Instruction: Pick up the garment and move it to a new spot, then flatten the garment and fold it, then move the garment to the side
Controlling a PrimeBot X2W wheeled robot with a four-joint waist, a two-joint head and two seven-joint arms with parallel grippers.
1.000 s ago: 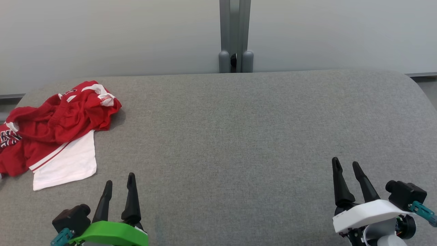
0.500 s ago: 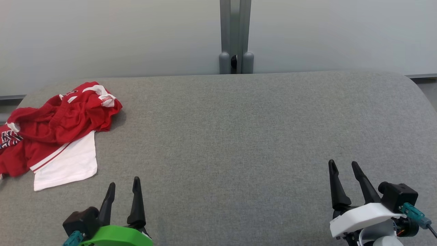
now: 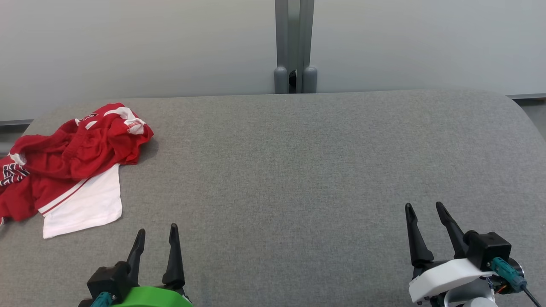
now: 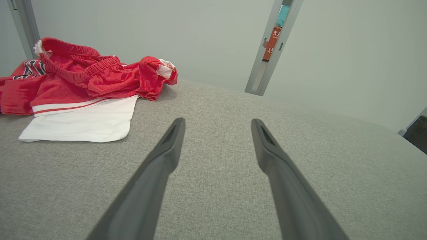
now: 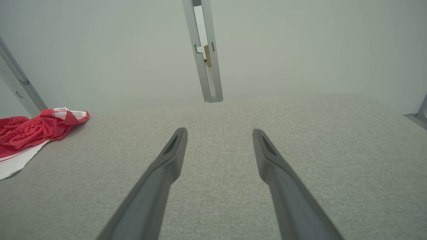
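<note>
The garment [image 3: 70,162] is a crumpled red and white piece with an elastic waistband, lying bunched at the far left of the grey table [image 3: 298,162]. A flat white panel of it sticks out toward me. In the left wrist view the garment [image 4: 80,86] is ahead and to the left of the fingers. My left gripper [image 3: 156,232] hovers open near the front edge, to the right of and nearer than the garment, with nothing between its fingers. My right gripper [image 3: 423,208] stands open and empty at the lower right. From the right wrist the garment [image 5: 30,131] shows far to the left.
A pale wall runs behind the table, with a grey metal post [image 3: 294,47] at its middle. The table's far corners are rounded, and the cloth surface [image 5: 233,150] stretches bare between the two grippers.
Both grippers have drawn back toward the bottom of the head view, the left one also shifting slightly right. The garment lies as before, and both grippers stay open.
</note>
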